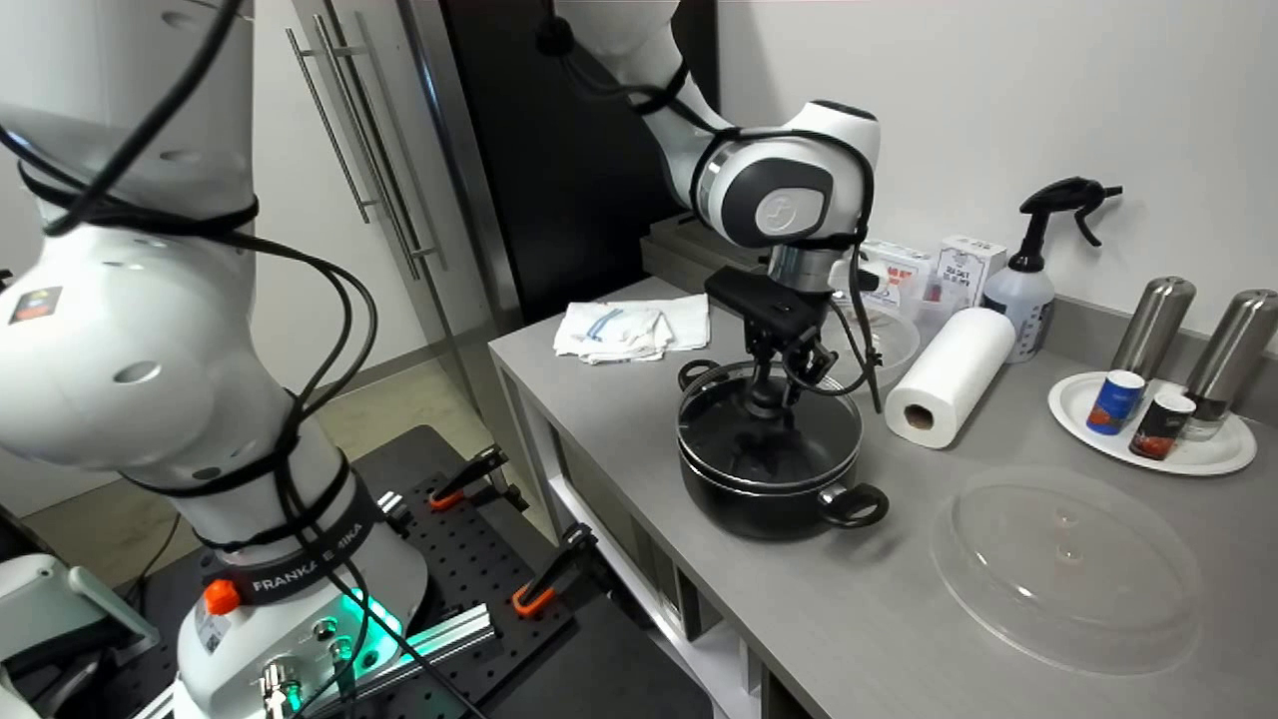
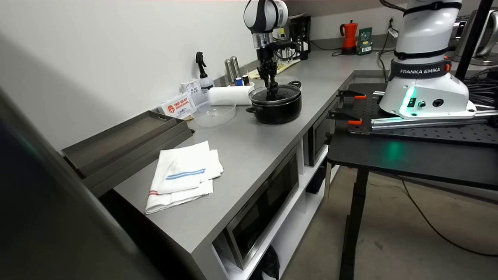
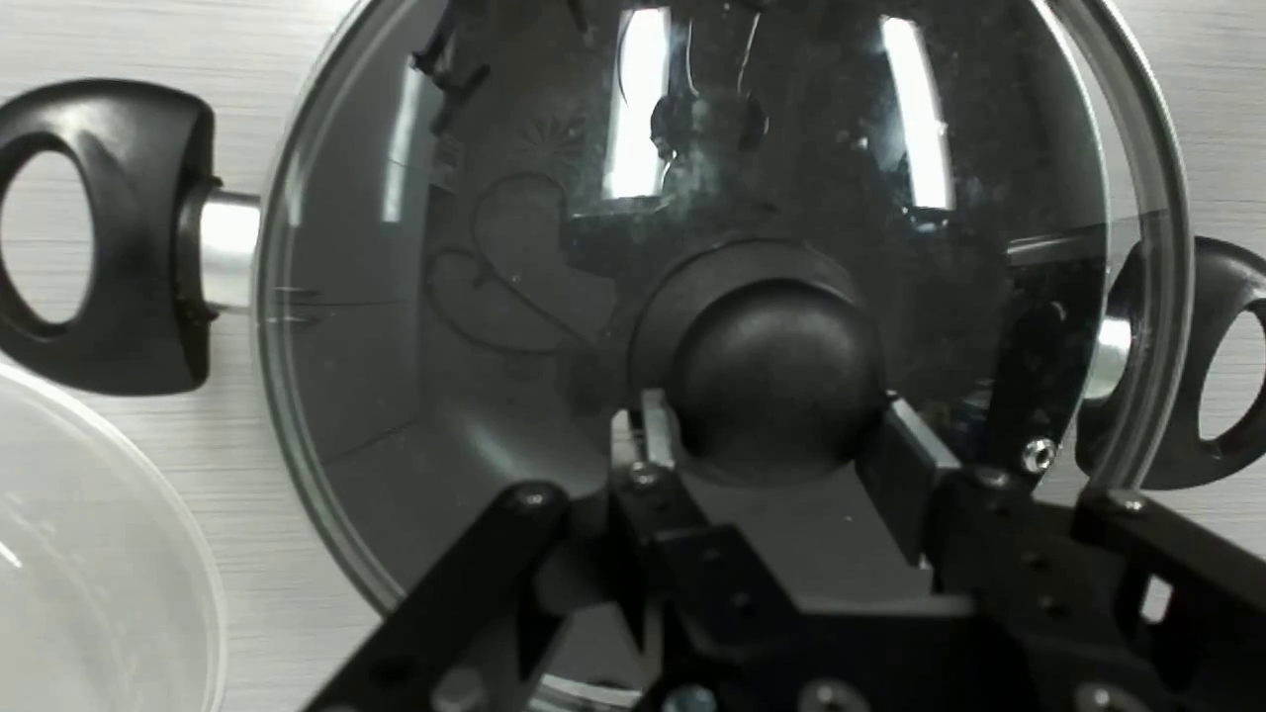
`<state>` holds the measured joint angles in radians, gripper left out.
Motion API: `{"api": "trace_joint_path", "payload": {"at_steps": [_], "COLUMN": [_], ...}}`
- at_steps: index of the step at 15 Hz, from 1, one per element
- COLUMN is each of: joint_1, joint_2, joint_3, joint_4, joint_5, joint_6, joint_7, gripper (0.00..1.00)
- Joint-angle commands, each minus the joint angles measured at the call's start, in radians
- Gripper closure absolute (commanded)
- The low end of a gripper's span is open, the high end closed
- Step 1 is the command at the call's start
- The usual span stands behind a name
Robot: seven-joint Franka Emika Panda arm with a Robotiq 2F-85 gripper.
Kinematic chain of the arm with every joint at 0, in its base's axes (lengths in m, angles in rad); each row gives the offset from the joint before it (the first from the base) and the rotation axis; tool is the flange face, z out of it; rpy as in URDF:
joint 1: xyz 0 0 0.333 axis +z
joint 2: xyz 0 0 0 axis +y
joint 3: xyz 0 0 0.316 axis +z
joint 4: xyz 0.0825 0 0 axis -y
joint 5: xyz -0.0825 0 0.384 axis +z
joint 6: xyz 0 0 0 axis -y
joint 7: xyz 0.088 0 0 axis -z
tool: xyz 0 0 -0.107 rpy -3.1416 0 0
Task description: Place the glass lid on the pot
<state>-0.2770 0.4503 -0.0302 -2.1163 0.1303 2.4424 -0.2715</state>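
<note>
The glass lid (image 1: 721, 429), with its silvery rim and dark knob, is over the mouth of the black pot (image 1: 734, 511). It also shows over the pot (image 2: 278, 114) in an exterior view. In an exterior view the lid's rim appears slightly above the pot's rim; I cannot tell if it rests fully on it. In the wrist view the lid (image 3: 495, 396) fills the middle, with the pot's handle (image 3: 158, 237) at the left. My gripper (image 3: 771, 420) has its fingers against both sides of the knob. It points down from above (image 1: 774, 384).
A clear plastic bowl (image 3: 99, 564) is close beside the pot. A paper towel roll (image 1: 958, 369) lies near it. A large clear disc (image 1: 1078, 609) and a white plate (image 1: 1223, 459) with jars are further along the counter. Folded towels (image 2: 186, 175) lie near the counter's end.
</note>
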Motion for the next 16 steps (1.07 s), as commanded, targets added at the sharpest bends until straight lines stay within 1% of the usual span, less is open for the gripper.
{"api": "trace_joint_path", "payload": {"at_steps": [1,9,16], "joint_1": [-0.008,-0.005,0.022], "joint_2": [-0.005,0.004,0.034], "joint_3": [0.000,-0.004,-0.012], "joint_4": [0.003,0.012,0.046], "joint_5": [0.035,0.026,-0.003], "joint_6": [-0.022,-0.032,-0.071], "joint_7": [-0.013,-0.002,0.030], "gripper": [0.77,0.77,0.77]}}
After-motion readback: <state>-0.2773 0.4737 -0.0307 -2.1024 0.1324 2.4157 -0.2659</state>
